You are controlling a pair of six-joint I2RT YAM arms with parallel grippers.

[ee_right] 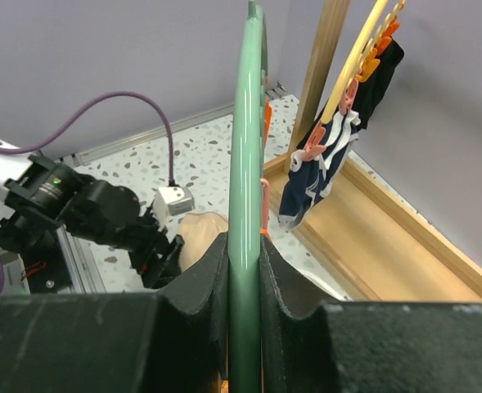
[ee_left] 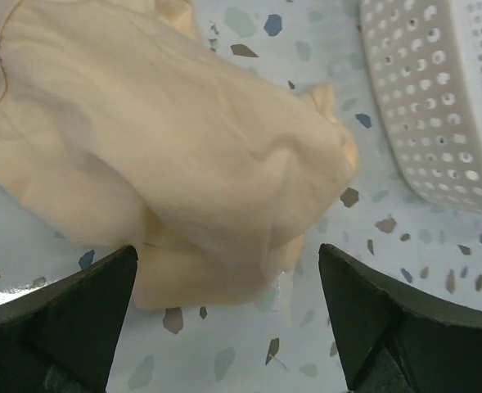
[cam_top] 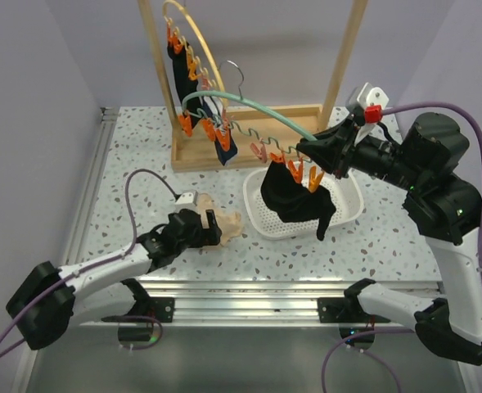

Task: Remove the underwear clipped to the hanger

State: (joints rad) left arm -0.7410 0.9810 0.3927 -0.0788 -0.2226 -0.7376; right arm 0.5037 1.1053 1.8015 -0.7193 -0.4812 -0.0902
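Observation:
My right gripper [cam_top: 310, 152] is shut on the green hanger's rod [ee_right: 245, 164] and holds it above the table. A black underwear [cam_top: 294, 201] hangs from the hanger's orange clips [cam_top: 304, 174] and droops above the white basket [cam_top: 349, 211]. A navy underwear with white trim [cam_top: 225, 148] is clipped to a yellow hanger; it also shows in the right wrist view [ee_right: 314, 176]. Another black underwear [cam_top: 179, 72] hangs on the yellow hanger [cam_top: 198, 41]. The pale beige underwear [ee_left: 183, 139] lies loose on the table. My left gripper [ee_left: 227, 255] is open just before it, fingers [ee_left: 77, 315] on either side of its near edge.
A wooden rack [cam_top: 249, 137] stands at the back with upright posts [cam_top: 347, 53]. The basket's perforated wall [ee_left: 437, 106] is right of the beige cloth. The left arm [ee_right: 93, 213] lies low on the speckled table [cam_top: 142, 205]. A metal rail [cam_top: 249, 288] runs along the near edge.

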